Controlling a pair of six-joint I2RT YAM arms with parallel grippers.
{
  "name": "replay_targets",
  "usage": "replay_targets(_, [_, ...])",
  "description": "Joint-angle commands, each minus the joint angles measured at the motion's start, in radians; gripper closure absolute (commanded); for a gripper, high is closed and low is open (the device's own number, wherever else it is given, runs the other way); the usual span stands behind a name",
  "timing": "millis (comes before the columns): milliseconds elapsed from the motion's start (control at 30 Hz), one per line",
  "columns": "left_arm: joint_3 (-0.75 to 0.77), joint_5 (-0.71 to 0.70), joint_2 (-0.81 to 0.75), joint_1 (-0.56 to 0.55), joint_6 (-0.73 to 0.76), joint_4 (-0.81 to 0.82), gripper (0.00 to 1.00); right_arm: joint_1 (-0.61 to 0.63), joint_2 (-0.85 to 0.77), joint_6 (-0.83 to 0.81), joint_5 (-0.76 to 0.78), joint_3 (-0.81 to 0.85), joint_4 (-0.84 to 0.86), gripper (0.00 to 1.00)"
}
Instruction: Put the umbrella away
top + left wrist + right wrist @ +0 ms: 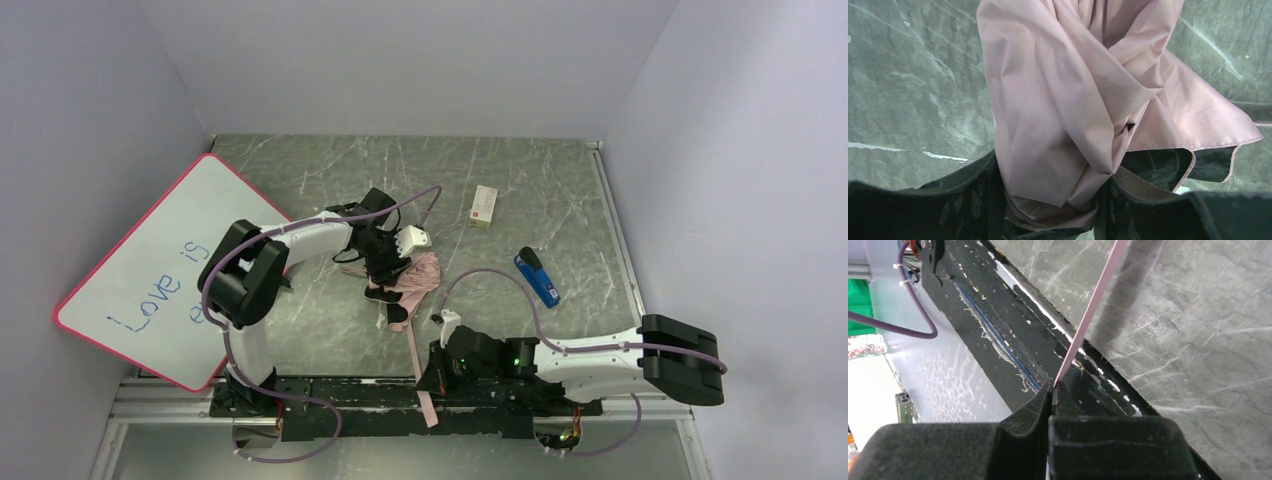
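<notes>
The umbrella (412, 282) lies bunched on the table's middle, pale pink fabric outside and black inside. My left gripper (385, 268) is shut on its folded bundle; in the left wrist view the pink cloth (1058, 115) fills the space between both dark fingers (963, 200). A thin pink strap (415, 352) runs from the umbrella toward the near edge. My right gripper (428, 378) is shut on that strap, which stretches taut from the pinched fingertips (1053, 390) in the right wrist view. The handle is hidden.
A pink-framed whiteboard (150, 270) with blue writing leans at the left wall. A small white box (484, 207) and a blue-and-black tool (537, 277) lie to the right on the marble table (560, 190). A black rail (360, 395) runs along the near edge.
</notes>
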Motion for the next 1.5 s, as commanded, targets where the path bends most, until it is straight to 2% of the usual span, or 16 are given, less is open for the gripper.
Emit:
replay_targets(0, [-0.035,-0.315,0.081,0.062,0.056,0.071,0.95,0.043,0.022,0.046,-0.156,-0.012,-0.065,1.0])
replay_targets(200, [-0.034,-0.313,0.084,0.062,0.055,0.071,0.95,0.043,-0.027,0.024,-0.065,0.019,-0.219,1.0])
replay_targets(367, [-0.03,-0.314,0.092,0.061,0.058,0.067,0.95,0.043,-0.055,0.004,-0.043,0.028,-0.27,0.97])
replay_targets(667, [-0.042,-0.317,0.079,0.049,0.066,0.078,0.95,0.043,-0.053,-0.039,0.109,0.14,-0.475,0.77])
replay_targets(1100, [-0.063,-0.328,0.063,0.03,0.058,0.116,0.95,0.042,-0.153,-0.004,0.422,0.274,-0.751,0.59])
replay_targets(1467, [-0.064,-0.309,0.063,0.015,0.012,0.163,0.95,0.043,-0.213,0.007,0.491,0.304,-0.744,0.55])
